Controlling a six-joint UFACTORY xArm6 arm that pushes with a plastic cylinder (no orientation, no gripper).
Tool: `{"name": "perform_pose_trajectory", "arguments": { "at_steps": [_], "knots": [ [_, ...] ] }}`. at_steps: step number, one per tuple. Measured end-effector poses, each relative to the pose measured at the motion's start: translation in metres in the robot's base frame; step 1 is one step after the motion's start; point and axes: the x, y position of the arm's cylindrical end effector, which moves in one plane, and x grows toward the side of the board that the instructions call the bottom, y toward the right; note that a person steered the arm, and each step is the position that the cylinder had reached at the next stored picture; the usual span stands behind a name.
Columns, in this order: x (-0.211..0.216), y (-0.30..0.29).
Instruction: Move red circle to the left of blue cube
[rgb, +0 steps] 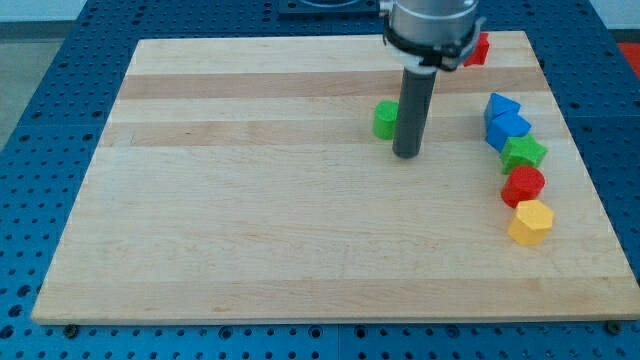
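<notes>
- Camera view: red circle (523, 186) at right edge, wedged between green star (524, 152) and yellow hexagon (531, 221).
- Bare rod, gripping nothing; my tip (405, 154) well left, slightly above.
- Blue cube (508, 129) just above star.

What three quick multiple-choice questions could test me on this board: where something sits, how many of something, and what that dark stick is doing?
1. Where is the red circle?
A. view's right, between green star and yellow block
B. view's left edge
C. board's centre

2. How many green blocks?
A. one
B. two
C. four

3. My tip is:
A. on the red circle
B. beside the green block, far from the red circle
C. off the board

Answers: 1 A, it sits in the right-hand column; 2 B, star plus the one by the rod; 3 B, the tip stands mid-board.
</notes>
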Motion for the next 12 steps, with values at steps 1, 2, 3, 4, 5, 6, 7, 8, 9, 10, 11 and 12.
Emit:
{"name": "perform_pose_trajectory", "arguments": {
  "at_steps": [1,2,3,4,5,6,7,8,9,10,11,12],
  "knots": [
    [0.047,0.000],
    [0.104,0.002],
    [0.146,0.024],
    [0.154,0.081],
    [0.154,0.147],
    [0.154,0.210],
    [0.136,0.243],
    [0.105,0.243],
    [0.081,0.223],
    [0.068,0.197],
    [0.066,0.166],
    [0.066,0.132]
  ]
}}
